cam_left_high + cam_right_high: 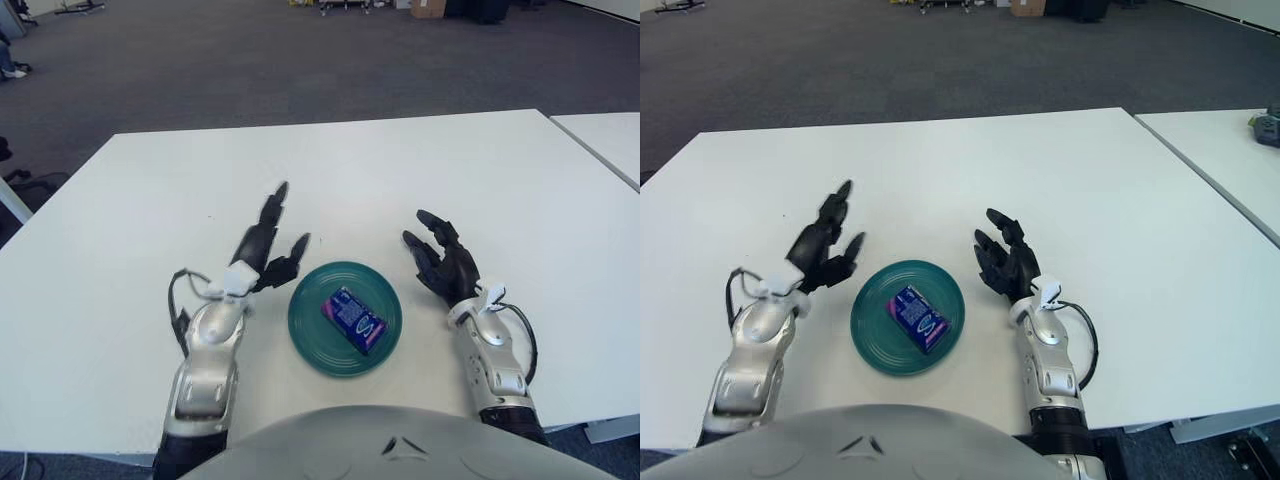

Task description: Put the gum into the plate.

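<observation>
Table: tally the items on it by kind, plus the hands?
Gum pack: 1, lying in the plate
Green plate: 1
Robot hands: 2, left hand and right hand, both open and empty
Total: 4

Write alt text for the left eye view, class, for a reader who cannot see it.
A blue pack of gum lies inside a round green plate on a white table. The left robot hand is beside the plate's left rim and the right robot hand is beside its right rim, both with fingers spread and holding nothing.
</observation>
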You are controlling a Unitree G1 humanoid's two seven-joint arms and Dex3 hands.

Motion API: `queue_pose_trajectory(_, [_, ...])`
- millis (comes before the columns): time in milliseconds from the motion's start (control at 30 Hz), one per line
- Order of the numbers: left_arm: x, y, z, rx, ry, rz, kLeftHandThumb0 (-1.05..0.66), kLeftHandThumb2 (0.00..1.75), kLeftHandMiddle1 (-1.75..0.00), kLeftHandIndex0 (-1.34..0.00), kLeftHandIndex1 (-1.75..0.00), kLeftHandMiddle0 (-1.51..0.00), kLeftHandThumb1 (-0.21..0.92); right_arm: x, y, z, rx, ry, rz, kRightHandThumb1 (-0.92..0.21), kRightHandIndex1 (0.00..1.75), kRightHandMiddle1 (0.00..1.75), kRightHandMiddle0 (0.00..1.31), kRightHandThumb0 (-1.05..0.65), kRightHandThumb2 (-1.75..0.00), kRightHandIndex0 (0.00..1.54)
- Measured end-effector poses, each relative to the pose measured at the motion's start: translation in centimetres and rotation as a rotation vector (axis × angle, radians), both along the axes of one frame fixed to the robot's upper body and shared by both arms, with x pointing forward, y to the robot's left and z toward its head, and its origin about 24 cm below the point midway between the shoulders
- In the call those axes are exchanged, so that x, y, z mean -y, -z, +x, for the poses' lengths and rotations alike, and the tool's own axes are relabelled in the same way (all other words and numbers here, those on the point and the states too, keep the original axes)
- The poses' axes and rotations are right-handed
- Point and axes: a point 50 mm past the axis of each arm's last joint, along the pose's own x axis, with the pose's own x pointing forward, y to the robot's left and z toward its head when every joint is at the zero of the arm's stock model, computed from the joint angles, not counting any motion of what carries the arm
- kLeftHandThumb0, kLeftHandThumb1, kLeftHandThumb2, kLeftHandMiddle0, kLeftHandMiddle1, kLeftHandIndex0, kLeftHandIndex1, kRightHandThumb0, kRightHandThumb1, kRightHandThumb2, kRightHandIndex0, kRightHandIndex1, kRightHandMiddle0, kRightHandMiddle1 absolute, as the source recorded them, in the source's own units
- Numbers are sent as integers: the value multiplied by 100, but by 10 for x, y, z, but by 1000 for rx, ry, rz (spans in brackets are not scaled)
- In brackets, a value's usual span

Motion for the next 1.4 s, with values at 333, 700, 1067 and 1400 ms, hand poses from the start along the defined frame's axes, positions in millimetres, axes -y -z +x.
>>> queue_pose_trajectory(333, [-13,19,-21,-76,-219,-236,-105,93,0,-2,-4,0,92,-11,-1,-11,27,-58,-83,-92,0,59,0,-77,-86,29])
queue_pose_trajectory(700, [-17,67,-51,-234,-220,-206,-105,104,0,-2,-7,0,92,-22,-3,-20,22,-67,-157,-92,0,52,0,-82,-98,22])
queue_pose_trajectory(1067, [-11,78,-60,-232,-175,-177,-105,102,0,0,-22,-6,92,-27,-5,-28,12,-199,-189,-92,0,31,0,-90,-98,13])
queue_pose_trajectory(1400, [7,72,-68,-250,-127,-208,-103,96,0,0,-27,-6,92,-29,-6,-27,5,-240,-211,-92,0,25,0,-96,-92,10])
